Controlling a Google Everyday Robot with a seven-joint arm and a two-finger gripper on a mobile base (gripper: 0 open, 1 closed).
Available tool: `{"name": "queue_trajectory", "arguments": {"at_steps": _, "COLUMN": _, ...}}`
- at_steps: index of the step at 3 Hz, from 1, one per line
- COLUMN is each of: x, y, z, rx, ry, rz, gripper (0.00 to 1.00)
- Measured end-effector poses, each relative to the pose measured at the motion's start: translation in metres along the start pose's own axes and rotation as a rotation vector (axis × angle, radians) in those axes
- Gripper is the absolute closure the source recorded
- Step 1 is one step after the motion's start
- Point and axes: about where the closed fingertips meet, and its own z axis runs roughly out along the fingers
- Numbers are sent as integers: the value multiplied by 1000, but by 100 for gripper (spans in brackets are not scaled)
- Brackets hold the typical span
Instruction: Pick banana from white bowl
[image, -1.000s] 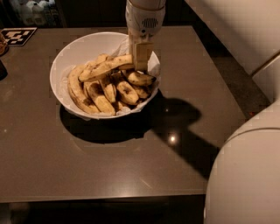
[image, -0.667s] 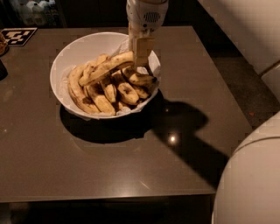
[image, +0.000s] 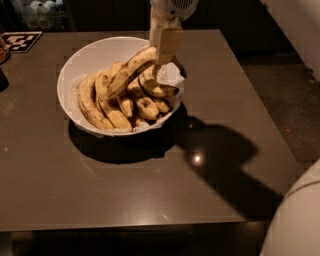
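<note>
My gripper (image: 162, 59) clamped on the banana (image: 128, 75), at two o'clock over the white bowl (image: 90, 50), I see its far end raised, low tip resting among other bananas (image: 91, 106).

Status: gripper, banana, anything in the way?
Gripper above white bowl, shut on banana. Banana tilted, lower end among other bananas. Nothing blocking above.

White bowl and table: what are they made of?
The white bowl looks like glazed ceramic or plastic: smooth, evenly white wall. The table looks like dark polished laminate or stone: it mirrors a light spot. The gripper holds the banana over the bowl's far side.
</note>
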Motion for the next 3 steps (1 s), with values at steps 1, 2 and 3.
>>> {"name": "queue_trajectory", "arguments": {"at_steps": 1, "x": -2, "y": 5, "z": -25, "rx": 47, "ry": -43, "rz": -17, "gripper": 100}}
{"name": "queue_trajectory", "arguments": {"at_steps": 2, "x": -1, "y": 19, "z": -48, "rx": 97, "ry": -139, "rz": -43, "gripper": 100}}
{"name": "queue_trajectory", "arguments": {"at_steps": 3, "x": 2, "y": 38, "z": -66, "rx": 140, "ry": -235, "rz": -61, "gripper": 100}}
